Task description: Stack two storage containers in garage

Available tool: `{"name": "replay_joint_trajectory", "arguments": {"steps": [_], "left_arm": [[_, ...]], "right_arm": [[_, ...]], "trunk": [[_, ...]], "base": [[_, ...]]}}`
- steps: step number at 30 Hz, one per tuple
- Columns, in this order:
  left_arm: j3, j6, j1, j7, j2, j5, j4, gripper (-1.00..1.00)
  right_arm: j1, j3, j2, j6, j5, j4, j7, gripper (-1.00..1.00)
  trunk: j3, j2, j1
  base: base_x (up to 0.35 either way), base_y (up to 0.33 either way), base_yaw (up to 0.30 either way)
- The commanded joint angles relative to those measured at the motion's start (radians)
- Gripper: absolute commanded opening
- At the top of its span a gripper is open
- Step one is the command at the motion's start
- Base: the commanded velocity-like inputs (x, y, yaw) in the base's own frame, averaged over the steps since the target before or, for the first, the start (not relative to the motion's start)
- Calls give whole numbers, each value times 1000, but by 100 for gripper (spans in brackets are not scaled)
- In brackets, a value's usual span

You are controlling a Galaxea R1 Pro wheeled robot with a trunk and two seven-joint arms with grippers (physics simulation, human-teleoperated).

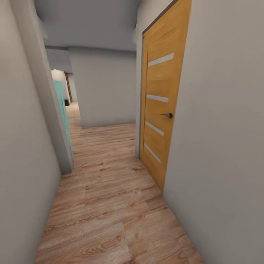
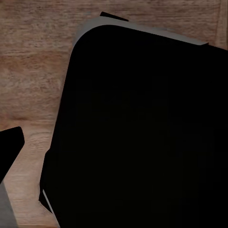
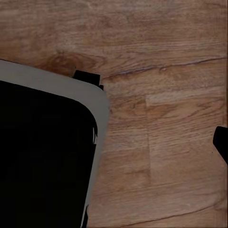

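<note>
Corridor in transit, read left to right with the wooden door point(image 1: 158, 110) as landmark. Far left of the door, a pale grey wall point(image 1: 22, 146) runs along the passage; a grey projecting wall edge point(image 1: 51, 110) stands next to it, with a teal panel point(image 1: 63, 110) just behind that edge. Well left of the door and further back, the passage continues towards a brightly lit opening. Directly left of the door, beyond its frame, a white wall block point(image 1: 104, 88) closes the view ahead. Wood-plank flooring point(image 1: 106, 205) extends from the foreground past the door. The door is shut, with pale horizontal strips and a dark lever handle point(image 1: 168, 115). Right of the door, a plain white wall point(image 1: 227, 146) fills the edge.

In the left wrist view, a large black rounded body with a grey rim point(image 2: 142, 133), probably the robot's base, hangs over planks; the right wrist view shows the same kind of black, grey-edged body point(image 3: 42, 156) over planks point(image 3: 161, 95). Whether either gripper is spread or pressed together cannot be told.

The two storage containers are not before the cameras here, so their place cannot be given. Judged from the task, such open-top bins are likely light, stiff and smooth-walled; a two-armed hold on the opposite short-end rims should suit best.
</note>
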Motion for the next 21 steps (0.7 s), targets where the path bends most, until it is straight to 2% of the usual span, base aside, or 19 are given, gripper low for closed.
{"name": "replay_joint_trajectory", "arguments": {"steps": [1, 5, 21], "left_arm": [[1, -2, 0, 0, 0, 4, -1, 100], [1, -2, 0, 2, 0, 4, -1, 100], [1, 0, 0, 5, -1, 6, 0, 100]], "right_arm": [[0, 8, 0, -3, -11, 0, 0, 100], [0, 7, 0, -4, -12, 0, 1, 100], [0, 6, -4, -3, -10, 0, 1, 100]], "trunk": [[-1, 0, 1], [-1, 0, 1], [-1, 0, 1]], "base": [[320, 0, 265], [321, 0, 137], [321, 0, 6]]}}
